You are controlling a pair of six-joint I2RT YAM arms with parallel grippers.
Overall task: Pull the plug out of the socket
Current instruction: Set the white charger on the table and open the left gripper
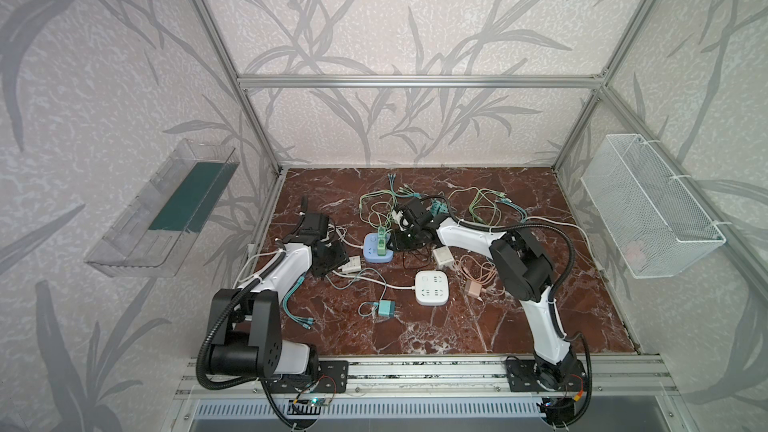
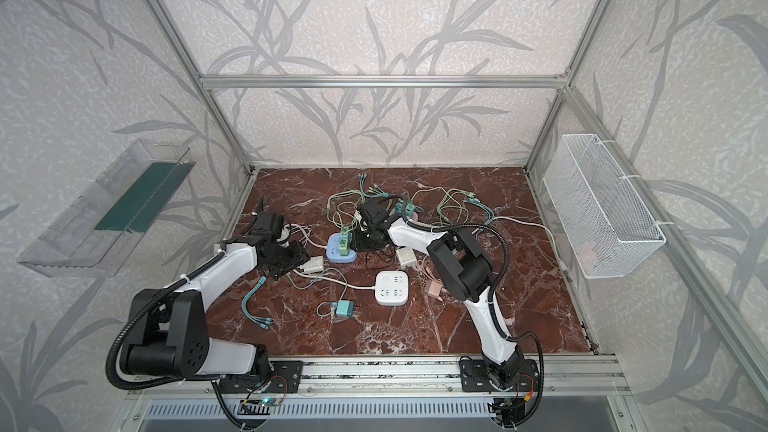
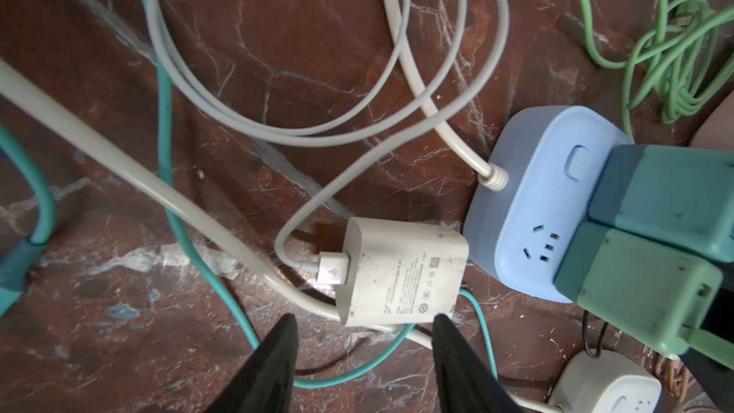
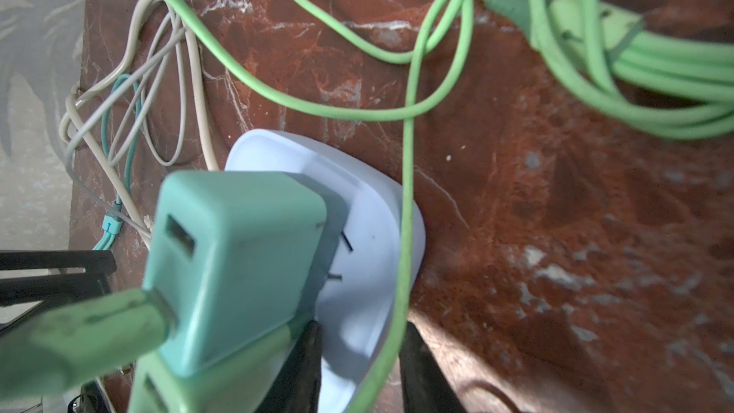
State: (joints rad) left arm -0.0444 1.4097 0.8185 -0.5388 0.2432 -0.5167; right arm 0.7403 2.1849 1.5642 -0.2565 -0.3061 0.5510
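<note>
Here's the socket (image 3: 532,208), the blue one, standing on the marble worktop (image 1: 478,338). Two plugs are seated in its top face: the teal plug (image 3: 667,196) and, right against it, the green plug (image 3: 635,284), both sticking straight up out of the socket. A green lead (image 4: 79,331) is pushed into the teal plug's end. Over to the right gripper (image 4: 361,325): it's down at the socket's edge, on the side away from the white plug, fingers closed in on the blue rim. One finger sits beside the green plug, and a green cable (image 4: 405,212) threads through the same gap. On the socket's other side the white plug (image 3: 401,272) lies flat on the worktop, just beside the socket and out of it, with a grey cable (image 3: 280,244) looping from its end. The left gripper (image 3: 364,321) hangs just short of that plug, fingers spread apart, holding nothing; one tip is at the plug's corner, the other stands clear. A cream cord (image 3: 493,177) runs into the socket's side. Behind the socket lies a green tangle (image 1: 376,201) of cables. In front of it, to the right, sits a white strip (image 1: 432,288).
</note>
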